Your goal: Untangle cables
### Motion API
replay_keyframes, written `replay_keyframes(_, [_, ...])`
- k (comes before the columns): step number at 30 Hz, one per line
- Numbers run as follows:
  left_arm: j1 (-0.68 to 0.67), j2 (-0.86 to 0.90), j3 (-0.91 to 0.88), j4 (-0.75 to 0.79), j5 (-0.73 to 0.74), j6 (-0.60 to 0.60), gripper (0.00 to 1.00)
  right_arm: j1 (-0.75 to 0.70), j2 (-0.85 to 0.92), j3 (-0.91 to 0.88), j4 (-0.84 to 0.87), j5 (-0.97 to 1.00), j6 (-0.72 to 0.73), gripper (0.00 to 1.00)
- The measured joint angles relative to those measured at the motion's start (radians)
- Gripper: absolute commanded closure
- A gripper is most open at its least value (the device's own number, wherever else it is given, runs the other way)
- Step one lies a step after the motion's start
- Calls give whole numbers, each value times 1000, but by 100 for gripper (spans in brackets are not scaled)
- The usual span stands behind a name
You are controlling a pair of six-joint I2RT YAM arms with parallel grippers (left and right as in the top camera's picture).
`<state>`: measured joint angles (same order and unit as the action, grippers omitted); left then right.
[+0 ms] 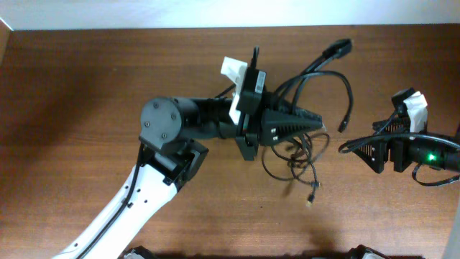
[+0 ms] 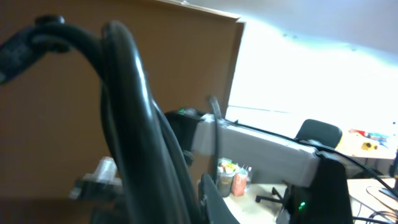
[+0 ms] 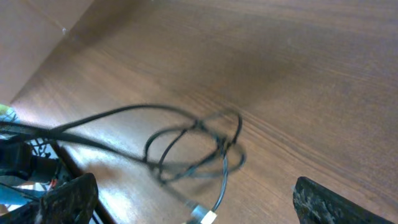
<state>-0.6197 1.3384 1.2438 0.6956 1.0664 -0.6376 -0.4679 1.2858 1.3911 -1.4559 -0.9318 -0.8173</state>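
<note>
The cables [image 1: 298, 155] are thin black cords in a tangle of loops at mid-table. One plug end [image 1: 338, 49] reaches up and right, and a gold-tipped plug [image 1: 311, 198] lies below. My left gripper [image 1: 315, 121] points right and is shut on strands of the cables [image 2: 140, 130], which fill its wrist view as blurred black bands beside one finger [image 2: 214, 202]. To the right of the tangle my right gripper [image 1: 343, 147] faces left, open and empty. In its wrist view the looped cables [image 3: 199, 146] and a metal-tipped plug [image 3: 203, 215] lie between its wide fingers [image 3: 71, 198].
The table is brown wood [image 1: 86, 86] with a pale wall edge [image 1: 215, 14] at the back. The left arm's white link [image 1: 122, 208] runs to the bottom left. A thicker black arm cable [image 1: 431, 176] loops by the right wrist.
</note>
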Motion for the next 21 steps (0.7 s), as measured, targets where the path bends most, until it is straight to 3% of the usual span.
replay_keyframes(6, [-35, 0, 0, 162, -9, -18, 100, 12, 65, 0, 4, 4, -13, 1])
replay_keyframes(15, [-35, 1, 0, 286, -84, -30, 100, 251, 90, 0, 31, 92, -50, 1])
replay_keyframes(21, [-35, 1, 6, 310, -95, -88, 100, 316, 90, 0, 71, 140, -50, 1])
